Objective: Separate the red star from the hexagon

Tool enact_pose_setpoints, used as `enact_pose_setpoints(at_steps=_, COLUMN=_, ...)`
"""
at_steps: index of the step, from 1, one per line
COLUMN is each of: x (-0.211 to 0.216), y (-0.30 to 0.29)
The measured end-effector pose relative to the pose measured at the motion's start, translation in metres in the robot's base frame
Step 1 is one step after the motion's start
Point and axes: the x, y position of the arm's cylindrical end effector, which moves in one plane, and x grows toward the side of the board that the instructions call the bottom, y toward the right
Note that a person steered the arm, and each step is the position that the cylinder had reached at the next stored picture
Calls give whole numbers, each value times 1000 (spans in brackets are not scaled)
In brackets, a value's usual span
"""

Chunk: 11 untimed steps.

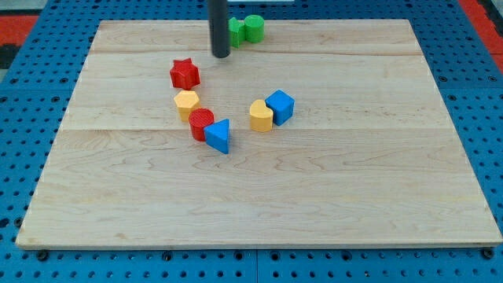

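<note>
Our arm carries no jaws, only a straight dark rod, so nothing is gripped. Our tip (221,55) rests on the pale wooden board (354,196), touching no block. The red star block (185,74) sits just toward the view's bottom-left of our tip. The yellow hexagon block (187,102) sits below the star, close, whether touching we cannot tell. Two green blocks (246,30), shapes unclear, lie just right of the rod.

Red star (185,74) lies flat on the counter (330,196), toward the view's upper left. Yellow hexagon (187,102) sits just below it (a thin gap, or barely touching; hard to tell), flat face up.
</note>
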Motion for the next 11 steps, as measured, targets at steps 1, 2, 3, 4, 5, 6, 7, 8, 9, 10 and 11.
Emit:
enact_pose_setpoints(at_steps=1, x=22, y=30)
enact_pose_setpoints(at_steps=2, x=47, y=71)
enact_pose_setpoints(at_steps=3, x=54, y=43)
enact_pose_setpoints(at_steps=4, x=54, y=-6)
enact_pose_setpoints(at_steps=5, x=81, y=-43)
enact_pose_setpoints(at_steps=6, x=81, y=-81)
enact_pose_setpoints(at_steps=7, x=62, y=-92)
enact_pose_setpoints(at_steps=8, x=42, y=-92)
enact_pose_setpoints(at_steps=9, x=44, y=-96)
enact_pose_setpoints(at_steps=10, x=42, y=-99)
enact_pose_setpoints(at_steps=11, x=40, y=-64)
